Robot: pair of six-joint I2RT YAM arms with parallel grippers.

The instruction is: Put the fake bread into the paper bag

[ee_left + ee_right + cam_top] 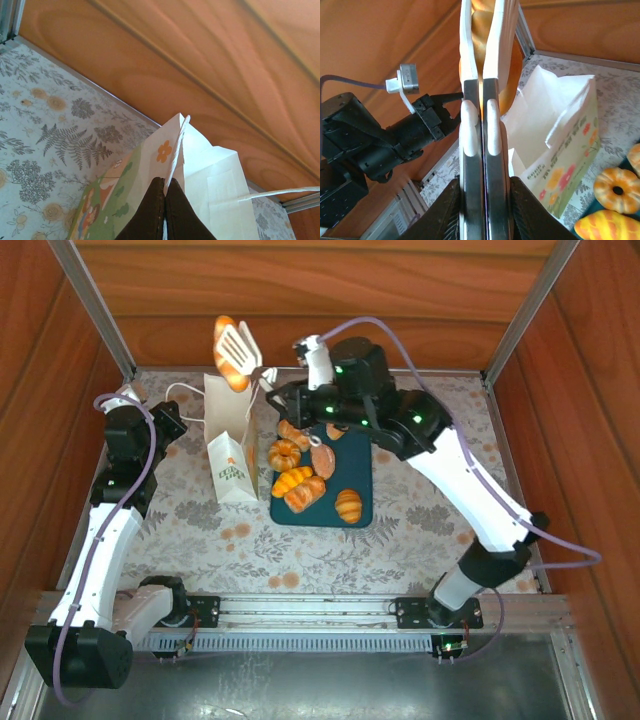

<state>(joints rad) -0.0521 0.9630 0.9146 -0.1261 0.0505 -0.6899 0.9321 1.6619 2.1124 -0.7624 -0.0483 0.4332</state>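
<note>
White tongs (496, 45) pinching bread (512, 75), right gripper (481, 95) clamped on them

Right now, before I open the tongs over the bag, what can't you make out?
- Bag contents: top view, the tongs and held bread cover the back edge of the mouth of the paper bag.
- Held bread's shape: right wrist view, the tongs hide most of it.
- Far end of the tray: top view, the right arm overlaps it.

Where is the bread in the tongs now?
The bread is back left in the top view, clamped in white tongs over the paper bag, left of the teal tray.
</note>
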